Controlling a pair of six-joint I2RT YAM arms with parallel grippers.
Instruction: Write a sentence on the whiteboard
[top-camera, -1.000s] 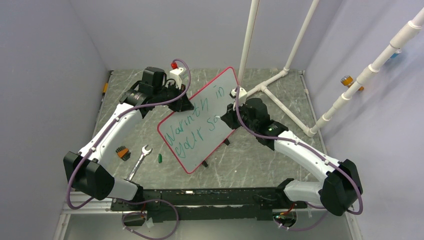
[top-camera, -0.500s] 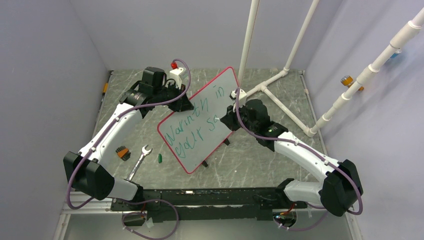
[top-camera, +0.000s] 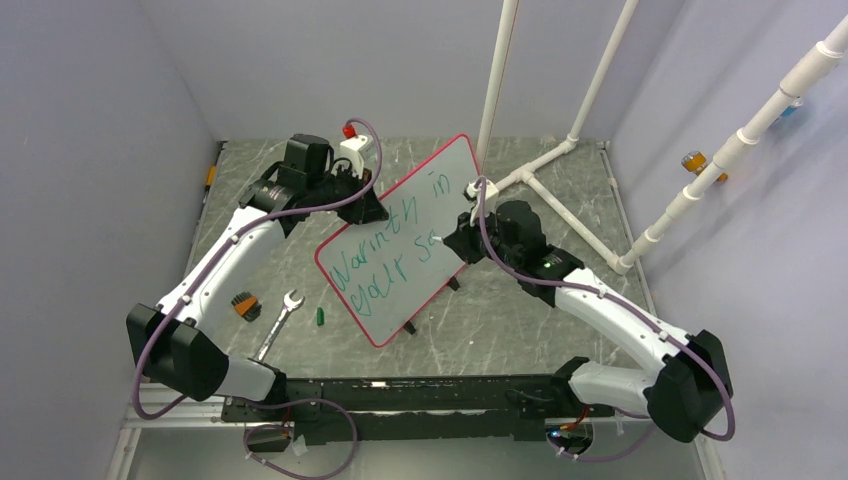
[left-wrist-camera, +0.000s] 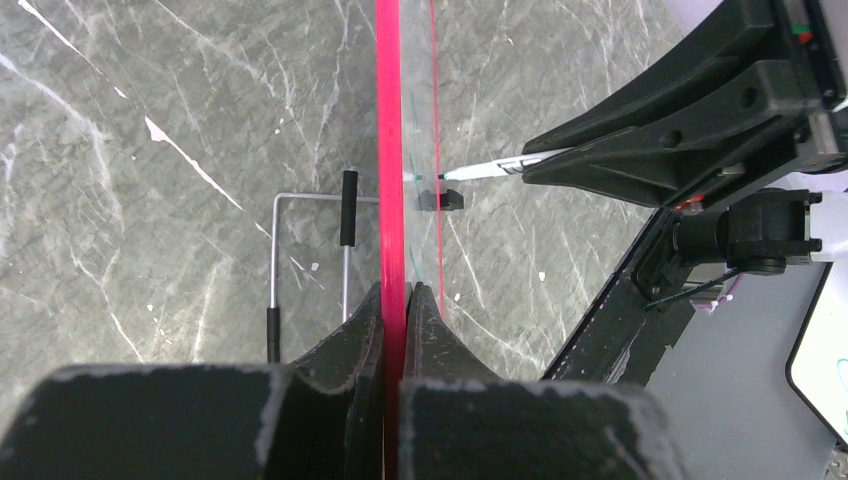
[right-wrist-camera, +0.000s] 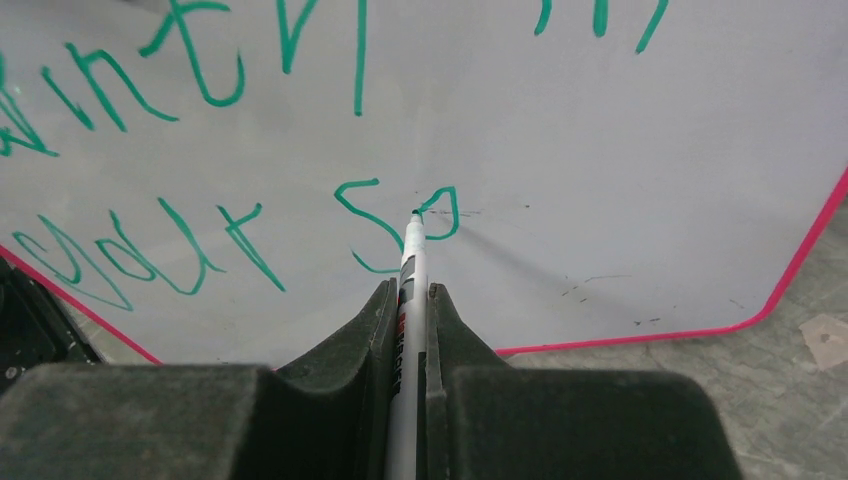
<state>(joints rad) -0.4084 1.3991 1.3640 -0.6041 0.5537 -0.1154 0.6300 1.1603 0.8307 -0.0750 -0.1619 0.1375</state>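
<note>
Top view: the whiteboard (top-camera: 400, 243) stands tilted on the bench (top-camera: 520, 310), between both arms.

Left wrist: left jaws are clamped on its red rim. The marker (left-wrist-camera: 485, 168) tip touches the face.

Right wrist: right jaws are clamped on the marker. The tip sits at the "o" of "So" in the sentence (right-wrist-camera: 200, 95).

Recommendation: light, even tip pressure, with the board braced firmly.

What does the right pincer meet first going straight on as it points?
The whiteboard: the marker in the right pincer seems to touch its face at the green "So", nothing between.
</note>
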